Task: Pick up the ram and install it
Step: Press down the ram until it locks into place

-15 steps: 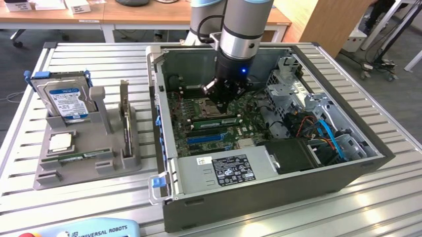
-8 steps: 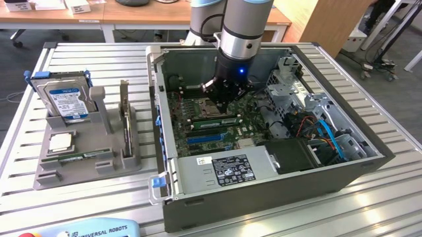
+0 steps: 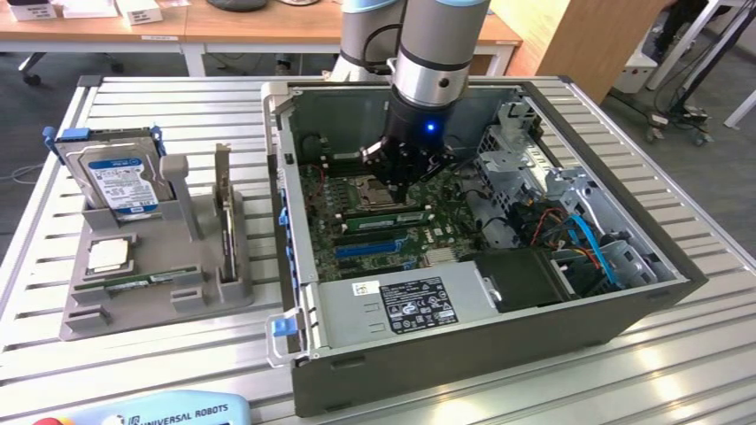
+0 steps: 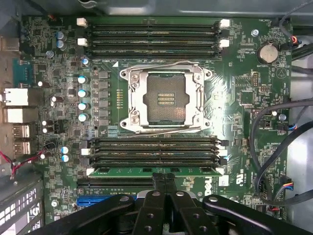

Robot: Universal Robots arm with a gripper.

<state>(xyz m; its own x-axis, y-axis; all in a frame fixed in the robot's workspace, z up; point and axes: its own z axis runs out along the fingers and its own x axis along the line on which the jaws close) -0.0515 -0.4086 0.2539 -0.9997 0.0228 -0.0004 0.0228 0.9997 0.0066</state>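
The ram (image 4: 156, 171) is a long green stick sitting in the memory slot closest to my fingers on the motherboard (image 4: 244, 117). In the exterior view the ram (image 3: 385, 218) lies just in front of the processor socket. My gripper (image 4: 165, 179) hangs directly over the ram, its black fingertips pressed together with nothing between them. In the exterior view my gripper (image 3: 408, 177) reaches down into the open computer case (image 3: 473, 345), above the board.
The processor socket (image 4: 166, 100) stands open and bare. Left of the case, a grey holder (image 3: 154, 297) carries a blue-labelled hard drive (image 3: 119, 181), a square silver chip (image 3: 109, 255) and another thin green stick (image 3: 148, 282). Cables (image 4: 274, 127) run beside the board.
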